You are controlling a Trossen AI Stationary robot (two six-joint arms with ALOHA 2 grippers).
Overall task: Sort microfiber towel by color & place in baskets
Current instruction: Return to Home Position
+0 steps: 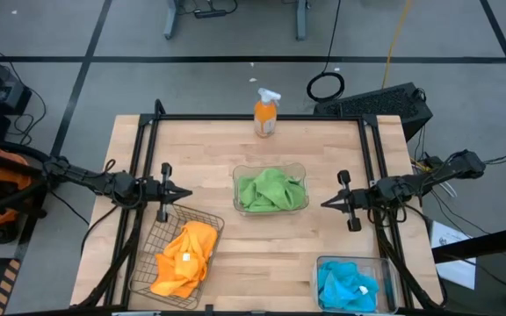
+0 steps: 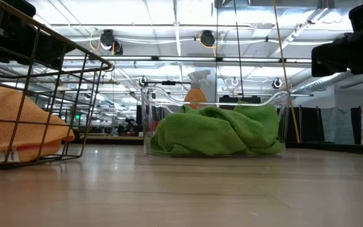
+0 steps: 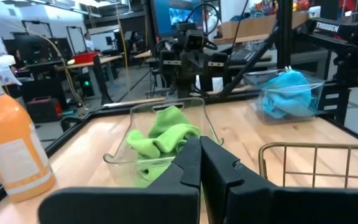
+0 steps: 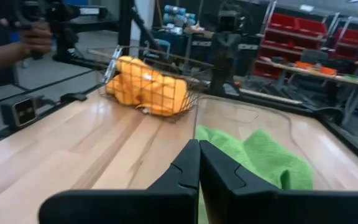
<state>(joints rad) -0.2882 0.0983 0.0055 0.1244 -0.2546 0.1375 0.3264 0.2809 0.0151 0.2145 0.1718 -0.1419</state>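
Towels look fully sorted: the green towels (image 1: 271,191) fill the clear bin (image 1: 269,168) at the centre of the high view. The orange towels (image 1: 185,256) lie in the wire basket (image 1: 152,241) at lower left, and the blue towels (image 1: 347,285) in the second clear bin (image 1: 350,261) at lower right. Your left gripper (image 1: 185,194) and right gripper (image 1: 325,204) hover either side of the green bin, both pinched closed on nothing. To go home cleanly, draw each arm back level, clear of the basket rims and of the spray bottle (image 1: 265,114) at upper centre. Only the word TROSSEN (image 3: 334,26), on a black bar at the upper right of the left wrist view, can be read; the bottle's label and the towel tags cannot.
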